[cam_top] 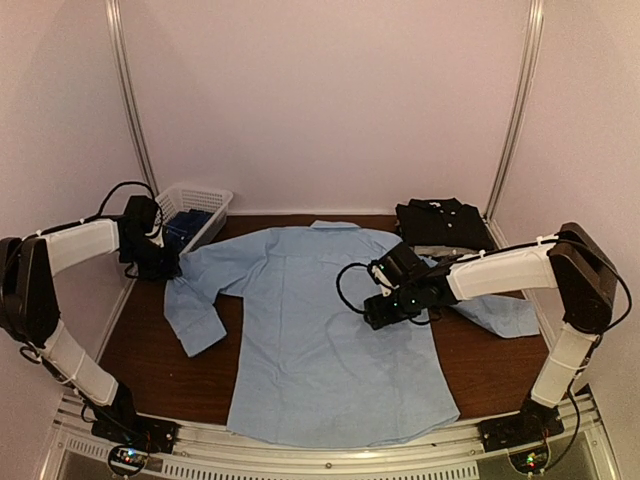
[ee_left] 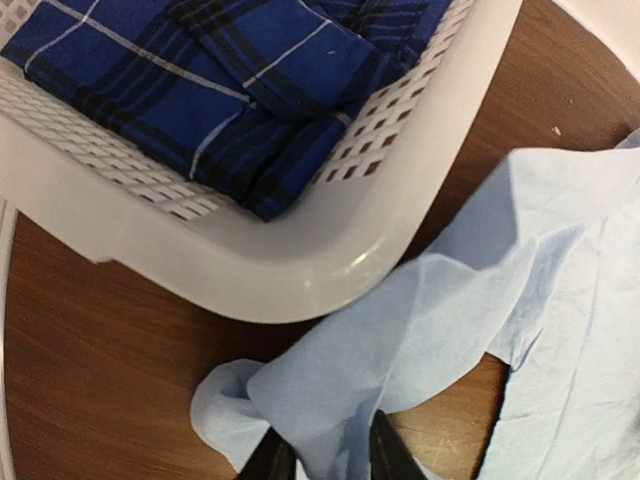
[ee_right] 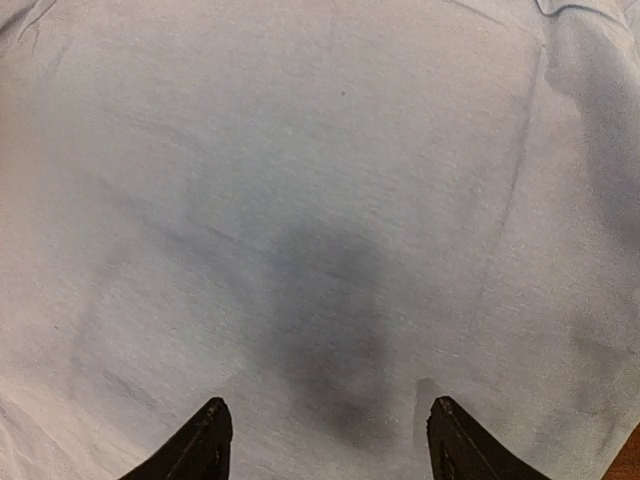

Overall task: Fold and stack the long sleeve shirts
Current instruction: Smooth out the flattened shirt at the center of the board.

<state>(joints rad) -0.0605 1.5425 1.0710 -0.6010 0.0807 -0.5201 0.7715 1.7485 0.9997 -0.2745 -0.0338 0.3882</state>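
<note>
At surface [cam_top: 150, 370] left edge, left end effector [ee_left: 330, 462] straddles light blue cloth shirt [cam_top: 330, 340] sleeve [ee_left: 400, 340], grip uncertain; right end effector [ee_right: 325, 440] gapes empty; loosely held sleeve may slip, bunch.

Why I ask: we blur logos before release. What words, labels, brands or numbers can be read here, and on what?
None. No readable text shows on the light blue shirt, the black shirt, the blue plaid cloth or the white basket.
</note>
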